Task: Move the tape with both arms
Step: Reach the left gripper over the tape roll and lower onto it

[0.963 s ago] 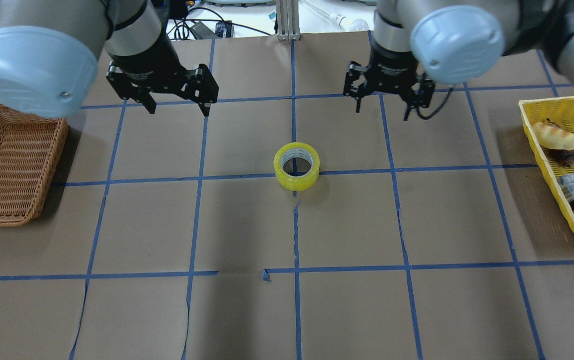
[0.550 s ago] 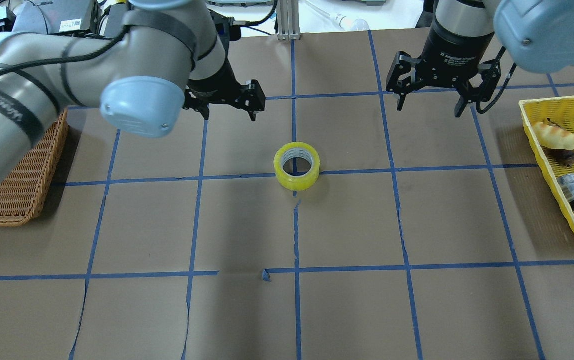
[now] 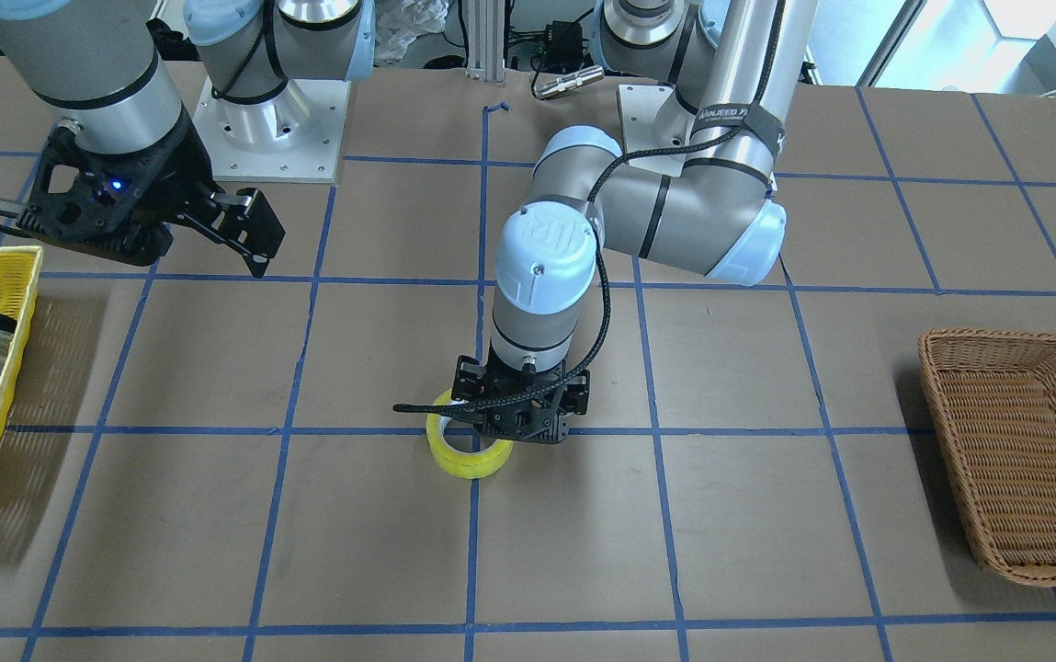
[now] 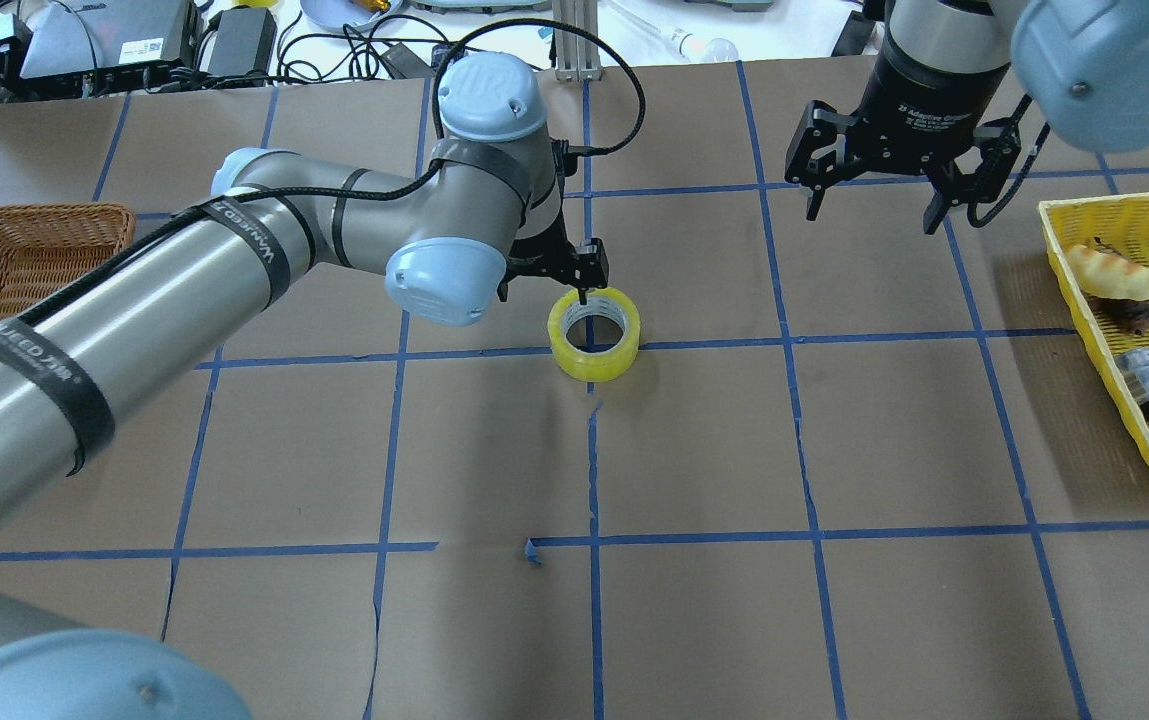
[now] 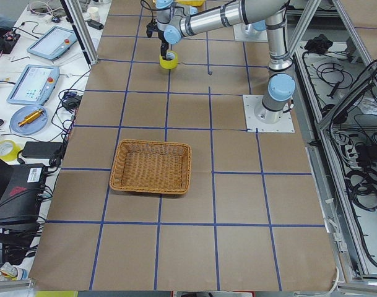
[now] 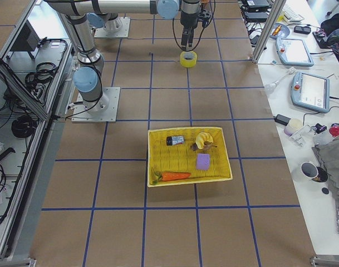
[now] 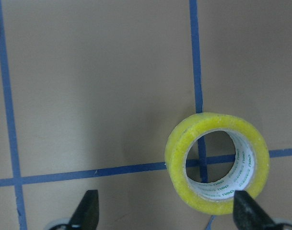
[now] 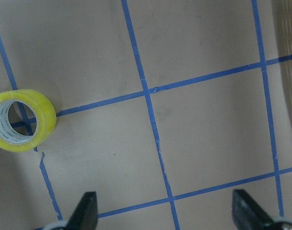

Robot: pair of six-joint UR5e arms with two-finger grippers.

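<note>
Yellow tape (image 4: 594, 335) flat at mid-table, left gripper (image 3: 523, 428) over it

Tape lies hole-up on brown paper (image 4: 694, 450), on a crossing of blue lines (image 4: 494, 352). Left gripper hangs low above its rim, fingers spread wide; in the wrist view the roll sits off-centre, near one finger (image 7: 246, 211). Right gripper (image 4: 874, 205) hovers well apart, raised, fingers likewise spread, holding nothing.

My table: brown paper (image 4: 694, 450) ruled off by blue tape lines (image 4: 814, 535). Wicker basket (image 3: 996, 336) sits at my left end. Yellow mesh basket (image 4: 1104, 215) at my right end holds a carrot (image 6: 175, 176), purple block (image 6: 202, 161), dark jar (image 6: 175, 140) and a curved pale pastry-like piece (image 6: 202, 139).
</note>
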